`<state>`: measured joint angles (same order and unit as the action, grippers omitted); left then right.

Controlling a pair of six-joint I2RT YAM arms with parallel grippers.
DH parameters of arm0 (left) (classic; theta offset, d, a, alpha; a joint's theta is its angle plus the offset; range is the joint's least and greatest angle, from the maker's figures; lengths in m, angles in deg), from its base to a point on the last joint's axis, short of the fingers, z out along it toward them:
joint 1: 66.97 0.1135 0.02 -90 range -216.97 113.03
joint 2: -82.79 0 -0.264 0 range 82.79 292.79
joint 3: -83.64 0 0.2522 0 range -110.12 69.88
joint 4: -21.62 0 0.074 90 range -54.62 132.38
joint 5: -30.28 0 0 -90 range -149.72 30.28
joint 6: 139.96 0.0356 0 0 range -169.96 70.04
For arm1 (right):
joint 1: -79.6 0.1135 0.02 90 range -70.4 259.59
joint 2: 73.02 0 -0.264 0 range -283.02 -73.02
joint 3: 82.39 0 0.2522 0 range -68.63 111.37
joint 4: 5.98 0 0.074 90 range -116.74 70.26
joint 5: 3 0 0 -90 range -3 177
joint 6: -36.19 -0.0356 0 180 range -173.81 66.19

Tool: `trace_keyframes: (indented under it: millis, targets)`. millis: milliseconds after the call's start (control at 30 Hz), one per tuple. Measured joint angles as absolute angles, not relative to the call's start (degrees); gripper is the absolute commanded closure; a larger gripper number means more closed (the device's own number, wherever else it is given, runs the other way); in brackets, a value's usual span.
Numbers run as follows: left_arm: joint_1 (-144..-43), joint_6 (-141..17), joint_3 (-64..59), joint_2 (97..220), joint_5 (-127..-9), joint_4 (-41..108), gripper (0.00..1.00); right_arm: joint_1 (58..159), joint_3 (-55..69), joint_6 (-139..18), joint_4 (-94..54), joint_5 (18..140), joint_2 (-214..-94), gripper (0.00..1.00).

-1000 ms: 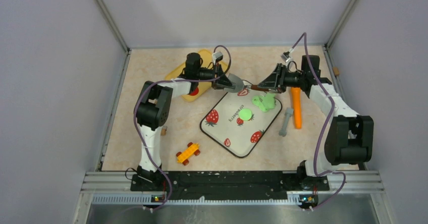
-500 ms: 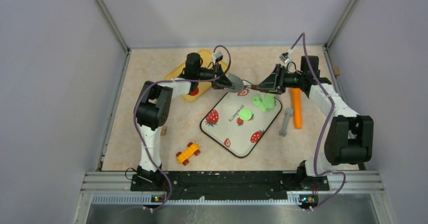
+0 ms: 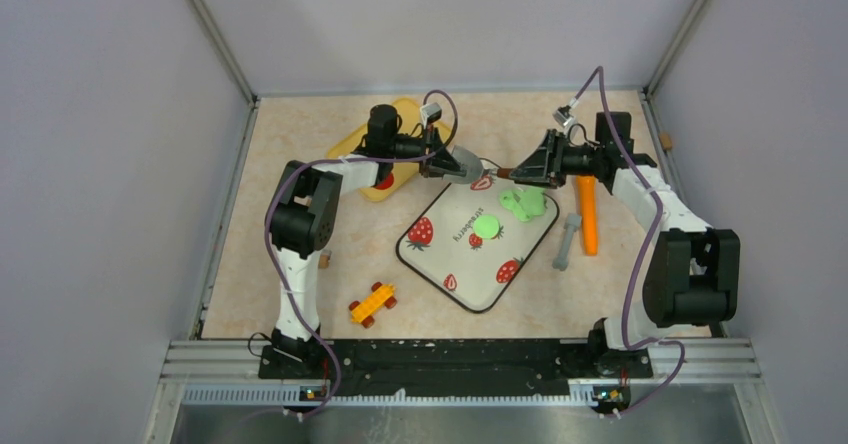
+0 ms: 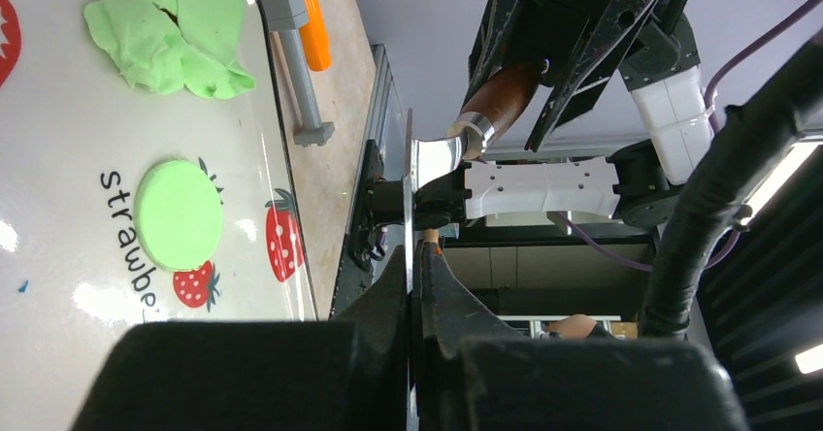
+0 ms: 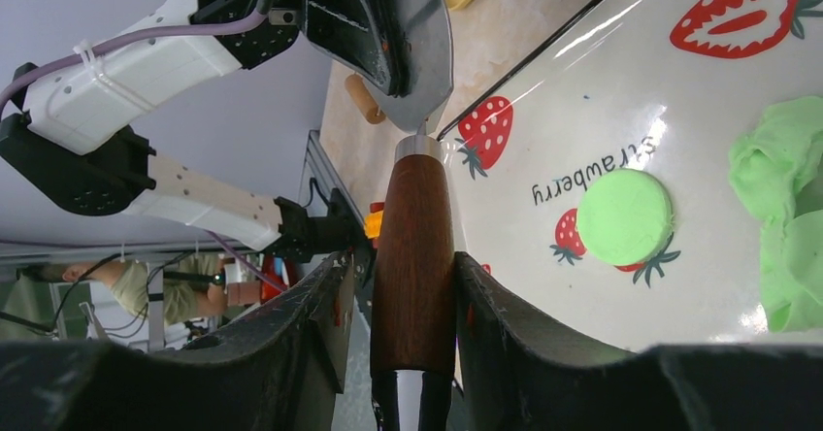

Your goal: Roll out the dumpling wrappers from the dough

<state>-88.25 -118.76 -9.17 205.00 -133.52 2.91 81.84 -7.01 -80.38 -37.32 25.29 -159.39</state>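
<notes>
**Both jaws on one spatula at the tray's far corner**

Left jaws are clenched on the grey blade [image 5: 422,52] of the wooden-handled spatula [image 3: 482,170]. Right jaws are clenched on its handle [image 5: 412,227]. The tool's long axis runs left to right between the arms, above the far corner of the strawberry tray [image 3: 470,264].

The dough [image 3: 524,202], a ragged lump, lies on the tray's right corner, just nearward of the right jaws. The right arm is nearer to it. One round dumpling wrapper [image 3: 487,227] lies mid-tray, apart from the dough. This is probably a handover.
</notes>
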Motion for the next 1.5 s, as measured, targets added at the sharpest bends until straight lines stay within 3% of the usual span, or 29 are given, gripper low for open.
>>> trace_keyframes:
  millis: [100, 233, 300, 333, 433, 600, 867, 1167, 1500]
  targets:
    - [-88.3, -118.7, -9.2, 205.0, -133.5, 2.9, 1.0, 81.7, -7.0, -80.4, -37.3, 25.5, -159.4, 0.63]
    - [-88.3, -118.6, -9.2, 205.0, -133.5, 3.0, 0.97, 81.7, -7.0, -80.1, -37.3, 26.1, -159.4, 0.86]
    - [-88.2, -117.9, -9.2, 205.0, -133.4, 3.3, 0.69, 81.6, -7.0, -80.0, -37.5, 26.8, -159.4, 1.0]
    - [-88.3, -117.2, -9.2, 205.0, -133.3, 3.6, 0.58, 81.5, -7.0, -79.5, -37.5, 26.7, -159.4, 1.0]
    - [-88.2, -112.9, -10.0, 205.0, -132.9, 9.5, 0.46, 80.4, -7.0, -77.8, -38.2, 25.7, -159.4, 1.0]
    - [-87.7, -93.1, -15.8, 204.8, -126.5, 32.3, 0.45, 73.5, -6.1, -69.8, -48.3, 25.3, -159.5, 1.0]
    - [-87.3, -60.7, -22.9, 202.3, -98.8, 62.3, 0.49, 68.5, 0.4, -45.4, -73.9, 32.7, -160.2, 1.0]
    - [-88.9, -49.3, -22.6, 202.4, -87.2, 70.9, 0.48, 68.7, 2.8, -31.0, -89.6, 40.1, -164.1, 1.0]
    - [-92.0, -47.4, -22.9, 205.8, -87.2, 72.0, 0.53, 68.7, 4.6, -27.6, -93.3, 45.5, -166.1, 1.0]
